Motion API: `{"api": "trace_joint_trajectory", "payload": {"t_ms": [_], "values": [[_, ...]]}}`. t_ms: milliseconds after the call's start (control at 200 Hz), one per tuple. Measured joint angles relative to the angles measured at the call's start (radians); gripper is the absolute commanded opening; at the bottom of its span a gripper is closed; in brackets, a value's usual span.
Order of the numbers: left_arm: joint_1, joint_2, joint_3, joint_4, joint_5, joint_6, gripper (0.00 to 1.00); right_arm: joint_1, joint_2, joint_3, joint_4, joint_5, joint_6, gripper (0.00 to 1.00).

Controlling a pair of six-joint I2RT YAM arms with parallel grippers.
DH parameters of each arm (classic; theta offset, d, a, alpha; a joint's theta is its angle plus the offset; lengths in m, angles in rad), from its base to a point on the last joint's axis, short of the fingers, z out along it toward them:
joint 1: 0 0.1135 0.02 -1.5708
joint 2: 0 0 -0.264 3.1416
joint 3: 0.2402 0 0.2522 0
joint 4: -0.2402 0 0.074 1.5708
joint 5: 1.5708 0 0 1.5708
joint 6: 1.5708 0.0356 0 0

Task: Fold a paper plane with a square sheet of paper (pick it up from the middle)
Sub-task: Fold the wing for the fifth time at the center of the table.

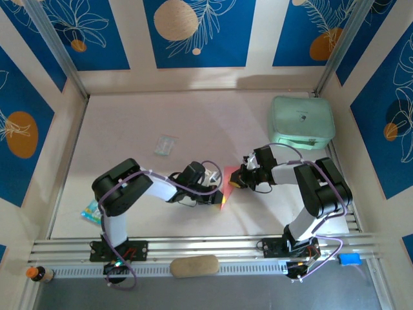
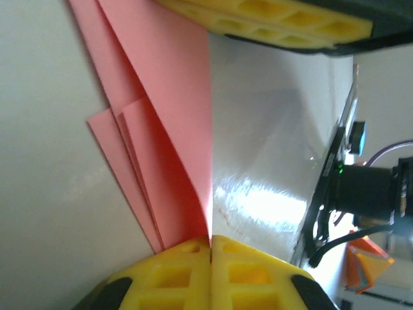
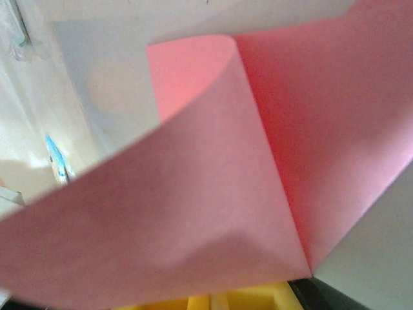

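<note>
Near the middle of the tabletop [image 1: 161, 116], between the two arms, the pink paper [image 1: 230, 175] is held on the surface, with the left pincer [image 1: 216, 196] on its near-left side and the right pincer [image 1: 237, 181] just to its right.

In the left wrist view the left pincer [image 2: 210, 248] has its yellow fingers [image 2: 174, 278] pressed together with no gap, nipping a pointed end of the paper [image 2: 174, 129]. Several stacked edges fan out along the sheet's left side there, so I judge that some folds are already in. The layers look loose and not pressed flat.

In the right wrist view a broad flap of the paper [image 3: 193, 226] curls over in a soft roll, not a sharp crease. It covers most of the right pincer [image 3: 210, 301], of which just a strip of yellow peeks out at the bottom. I cannot tell whether it is closed on the sheet or merely under it.

By my reckoning the job is somewhere in the middle. The sheet is down on the table and partly folded, but nothing reads as a slim dart yet. The curled flap needs bringing over and creasing, and the wings are not yet folded.
</note>
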Motion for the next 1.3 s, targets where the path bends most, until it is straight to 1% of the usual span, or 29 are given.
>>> {"api": "trace_joint_trajectory", "payload": {"t_ms": [230, 245, 265, 360, 380, 420, 600, 640, 725, 755, 795, 910, 955, 985, 1035, 1095, 1300], "values": [[0.000, -0.003, -0.001, -0.008, 0.004, 0.010, 0.00, 0.000, 0.000, 0.001, -0.003, 0.000, 0.000, 0.05], [0.000, -0.004, -0.001, -0.009, 0.004, 0.012, 0.03, 0.000, 0.000, 0.002, -0.004, 0.000, 0.000, 0.05], [0.000, -0.005, -0.001, -0.014, 0.005, 0.018, 0.05, 0.000, 0.001, 0.003, -0.005, 0.000, 0.000, 0.05], [-0.001, -0.018, -0.001, -0.043, 0.003, 0.037, 0.09, 0.000, 0.004, 0.006, -0.010, -0.003, 0.000, 0.05], [-0.001, -0.020, -0.001, -0.049, 0.004, 0.038, 0.08, 0.000, 0.004, 0.006, -0.010, -0.003, 0.000, 0.05], [-0.003, -0.026, -0.001, -0.064, 0.006, 0.045, 0.00, 0.000, 0.004, 0.006, -0.010, -0.003, 0.000, 0.05], [-0.006, -0.033, -0.003, -0.093, 0.010, 0.068, 0.00, 0.000, 0.004, 0.006, -0.010, -0.003, 0.000, 0.05], [-0.006, -0.033, -0.003, -0.094, 0.010, 0.071, 0.04, 0.000, 0.004, 0.006, -0.010, -0.003, 0.000, 0.05], [-0.007, -0.034, -0.003, -0.096, 0.010, 0.077, 0.06, 0.000, 0.004, 0.006, -0.010, -0.003, 0.000, 0.05], [-0.007, -0.034, -0.003, -0.098, 0.010, 0.078, 0.05, 0.000, 0.004, 0.006, -0.010, -0.003, 0.000, 0.05], [-0.008, -0.035, -0.003, -0.099, 0.008, 0.079, 0.00, 0.000, 0.004, 0.006, -0.010, -0.003, 0.000, 0.05], [-0.010, -0.039, -0.002, -0.112, 0.003, 0.087, 0.00, 0.000, 0.004, 0.006, -0.010, -0.003, 0.000, 0.05], [-0.011, -0.040, -0.002, -0.116, 0.002, 0.088, 0.10, 0.000, 0.004, 0.006, -0.011, -0.003, 0.000, 0.05], [-0.012, -0.042, -0.002, -0.118, -0.001, 0.090, 0.12, 0.001, 0.004, 0.006, -0.012, -0.003, 0.000, 0.05], [-0.014, -0.047, -0.002, -0.123, 0.000, 0.096, 0.09, 0.001, 0.004, 0.006, -0.012, -0.003, 0.000, 0.05], [-0.020, -0.052, -0.002, -0.140, -0.002, 0.099, 0.00, 0.001, 0.004, 0.006, -0.012, -0.002, 0.000, 0.05], [-0.023, -0.055, -0.004, -0.151, -0.010, 0.103, 0.00, 0.001, 0.004, 0.006, -0.013, -0.002, 0.000, 0.05]]}}
